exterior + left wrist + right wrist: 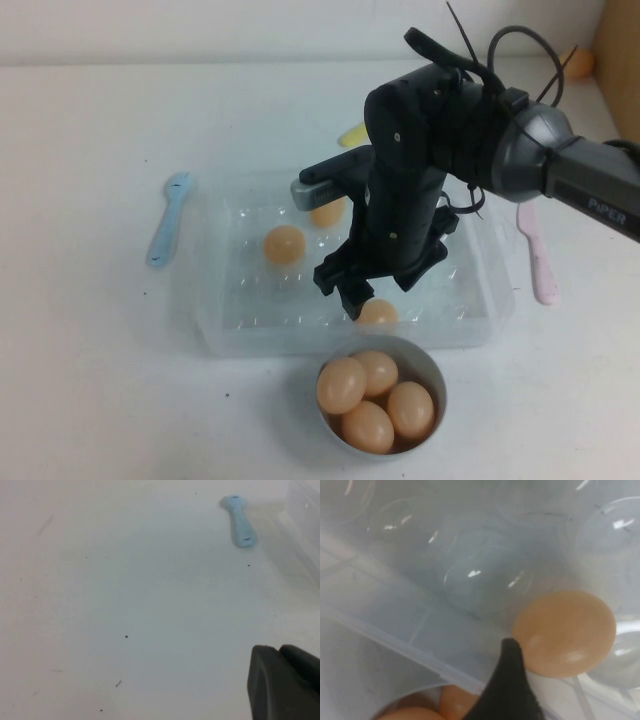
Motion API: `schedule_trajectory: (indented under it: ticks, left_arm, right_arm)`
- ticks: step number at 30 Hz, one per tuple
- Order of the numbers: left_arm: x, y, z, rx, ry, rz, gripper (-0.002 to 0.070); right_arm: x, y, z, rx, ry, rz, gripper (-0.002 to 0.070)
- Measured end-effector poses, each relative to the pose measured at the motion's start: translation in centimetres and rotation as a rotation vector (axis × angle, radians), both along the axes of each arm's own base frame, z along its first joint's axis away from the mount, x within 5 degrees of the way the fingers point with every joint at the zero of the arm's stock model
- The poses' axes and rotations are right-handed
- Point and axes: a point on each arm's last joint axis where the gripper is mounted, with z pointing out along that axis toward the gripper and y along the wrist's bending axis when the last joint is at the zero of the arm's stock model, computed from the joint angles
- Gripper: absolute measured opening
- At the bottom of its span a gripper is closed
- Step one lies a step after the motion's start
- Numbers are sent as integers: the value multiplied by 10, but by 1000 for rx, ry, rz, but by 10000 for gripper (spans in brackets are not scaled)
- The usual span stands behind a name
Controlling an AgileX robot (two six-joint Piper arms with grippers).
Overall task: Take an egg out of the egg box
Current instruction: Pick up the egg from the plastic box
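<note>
**High view: right gripper standing open over the egg box's near row**

- Egg box: clear plastic tray lying at mid-table and serving as the landmark for every entry here. Its dimples are showing mostly bare.
- Egg: pale orange-tan, sitting in the box's near row, beside the near wall. In the right wrist view the same egg is resting in its dimple with one dark fingertip just beside it; whether they are touching I cannot tell.
- Other eggs in the box: one sitting near the box's middle, another partly hidden under the arm toward the far wall.
- Right gripper: reaching down into the box over the near-row egg, jaws spread wide, holding nothing.
- Bowl: round, grey-white, standing just outside the box's near wall and holding four eggs.
- Blue spoon: lying off the box's left side.
- Pink spoon: lying off the box's right side.
- Left gripper: showing only in the left wrist view as a dark edge over bare table, well apart from the box's left side; it is closed, holding nothing.
</note>
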Motion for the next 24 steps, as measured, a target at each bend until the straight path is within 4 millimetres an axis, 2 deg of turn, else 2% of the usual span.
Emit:
schedule_trajectory:
  ticks: [18,24]
  left_arm:
    - [0,0,0,0,0,0,-4]
    - [0,0,0,0,0,0,-4]
  right_arm:
    - [1,-1,-1,3,13,-167,515]
    - [2,3,-13,10,55,-203,514]
